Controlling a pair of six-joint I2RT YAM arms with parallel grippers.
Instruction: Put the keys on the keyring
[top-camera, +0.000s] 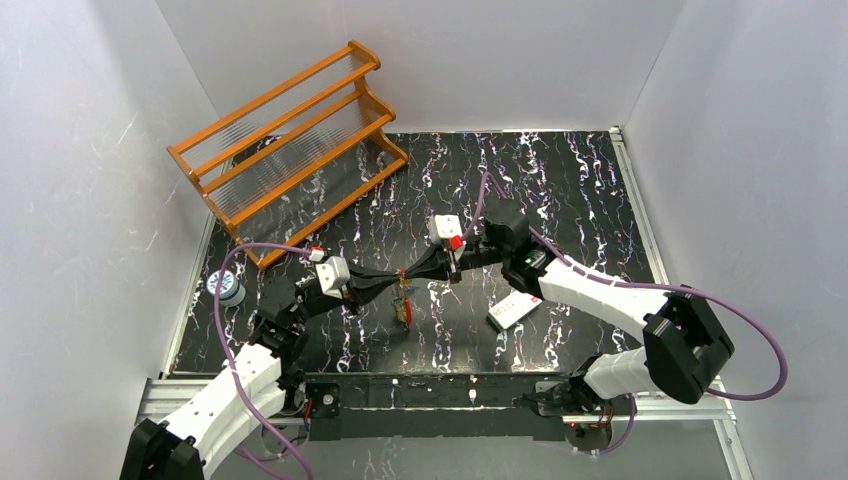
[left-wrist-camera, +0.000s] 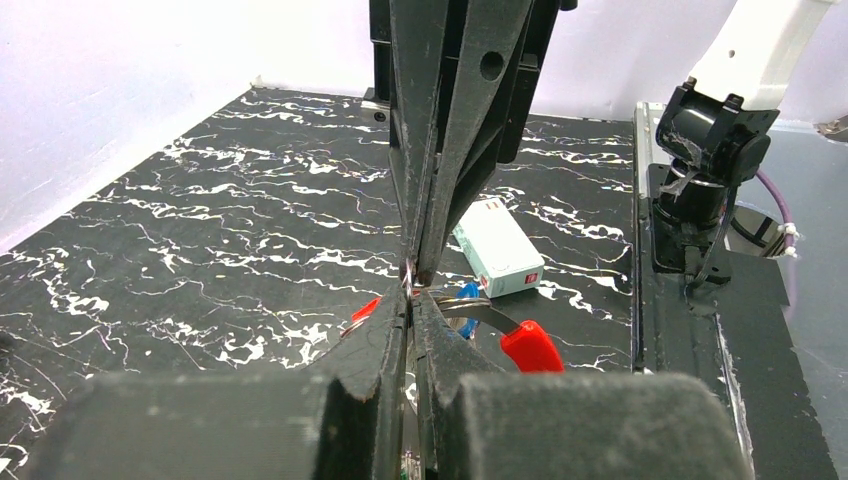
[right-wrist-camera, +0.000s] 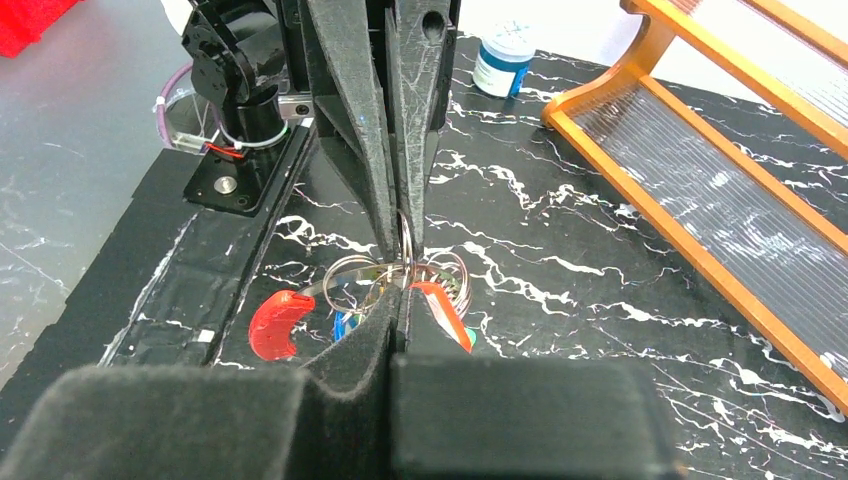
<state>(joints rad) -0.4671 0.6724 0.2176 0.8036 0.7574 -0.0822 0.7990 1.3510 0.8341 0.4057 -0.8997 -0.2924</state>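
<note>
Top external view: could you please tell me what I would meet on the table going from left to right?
small white-lidded jar → bunch of keys → white box. The orange rack spans too much of the width to place, so it is left out.

The keyring is up off the table, a thin silvery wire loop. Its coils show on either side of the spot where the closed tips of the left gripper and right gripper meet on it, nose to nose. The keys dangle beneath in a tight bunch, over the middle of the table and a little toward its near edge. One red head sticks out wide on a silver blade, a second red head sits opposite, and a blue head is tucked between them. Whether the lowest key touches the table, can't tell.
</note>
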